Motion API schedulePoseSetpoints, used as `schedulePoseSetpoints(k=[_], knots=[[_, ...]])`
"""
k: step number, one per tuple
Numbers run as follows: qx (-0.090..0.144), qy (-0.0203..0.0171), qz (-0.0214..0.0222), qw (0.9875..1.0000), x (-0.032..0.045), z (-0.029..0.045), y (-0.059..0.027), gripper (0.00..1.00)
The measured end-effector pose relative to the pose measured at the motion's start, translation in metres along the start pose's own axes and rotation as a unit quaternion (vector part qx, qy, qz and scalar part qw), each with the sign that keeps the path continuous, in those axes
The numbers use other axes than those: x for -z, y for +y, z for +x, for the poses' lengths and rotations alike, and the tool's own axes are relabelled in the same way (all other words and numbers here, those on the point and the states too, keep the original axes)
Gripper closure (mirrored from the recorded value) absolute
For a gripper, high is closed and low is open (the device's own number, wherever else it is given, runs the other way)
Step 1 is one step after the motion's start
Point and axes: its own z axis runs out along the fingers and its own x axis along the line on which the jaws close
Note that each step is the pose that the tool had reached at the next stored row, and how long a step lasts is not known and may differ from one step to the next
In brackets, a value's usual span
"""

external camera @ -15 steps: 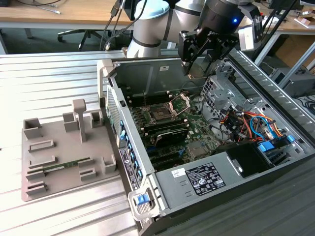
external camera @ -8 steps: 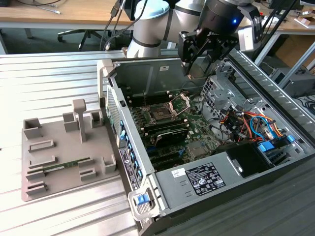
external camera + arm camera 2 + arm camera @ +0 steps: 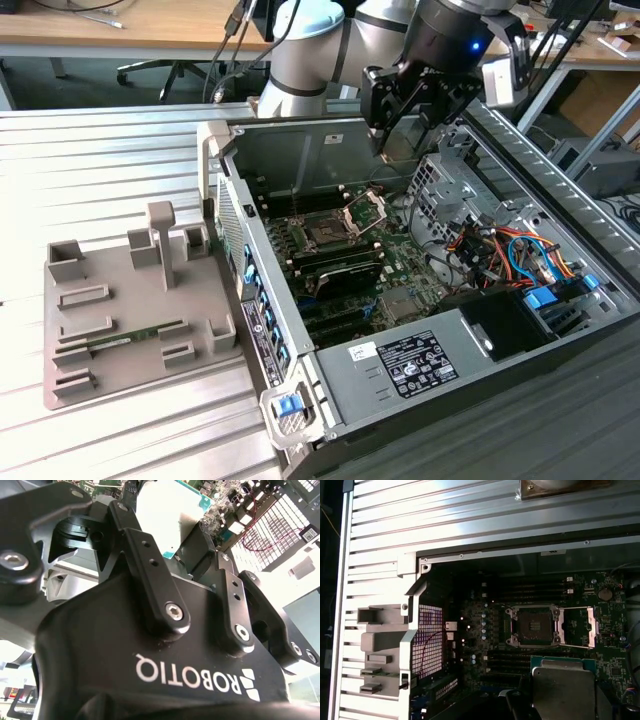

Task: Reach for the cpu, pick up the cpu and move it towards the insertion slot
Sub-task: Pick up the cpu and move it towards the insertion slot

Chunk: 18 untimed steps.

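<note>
Gripper [image 3: 392,150] clamps the cpu [image 3: 563,687] at the exterior view's upper centre, above the open insertion slot [image 3: 325,236].

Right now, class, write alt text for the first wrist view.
The cpu hangs above an open computer case, beside the insertion slot, whose hinged bracket is folded open. A grey tray lies outside the case.
</note>
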Motion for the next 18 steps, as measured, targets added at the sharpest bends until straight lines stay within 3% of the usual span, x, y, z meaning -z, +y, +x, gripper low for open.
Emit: schedulePoseSetpoints(k=[18], knots=[[0.0,0.0,0.0,1.0,-0.0052,0.0,-0.0005,0.45]])
